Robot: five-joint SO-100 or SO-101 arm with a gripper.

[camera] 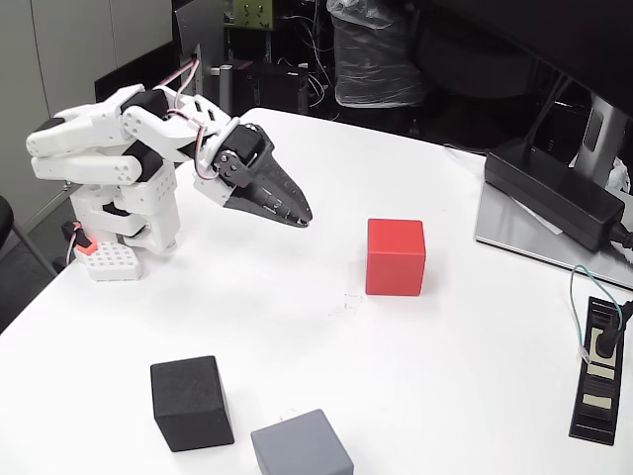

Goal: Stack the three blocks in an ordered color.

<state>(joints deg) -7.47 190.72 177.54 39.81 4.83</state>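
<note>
Fixed view from above and to one side of a white counter [297, 346]. Nearest the camera, at about 6 o'clock on the counter, lies the slate grey block [301, 445], a matte cube with softly rounded edges, partly cut off by the lower edge of the picture. Just beside it, at its 10 o'clock and apart from it by a narrow gap, stands the black block [191, 401], of equal size and equally matte, turned slightly so that one corner faces the camera. Farther back, near the middle of the counter and well apart from the other two, at about 1 o'clock from the grey cube, rests the bright red block [396, 256], upright with its top face lighter than its front. At 9 to 10 o'clock sits the white arm [109, 163] on its base, folded low, with its dark tool [300, 217] pointing toward the red block but clear of it; the tips of the tool lie pressed together and hold nothing. At 3 o'clock a black power strip [598, 366] with a plugged cable lies at the counter's edge, and behind it a flat black power brick [554, 193] rests on a grey plate [514, 233]. Beyond the counter the room is dark, with cables and a plastic-wrapped object [371, 49].
</note>
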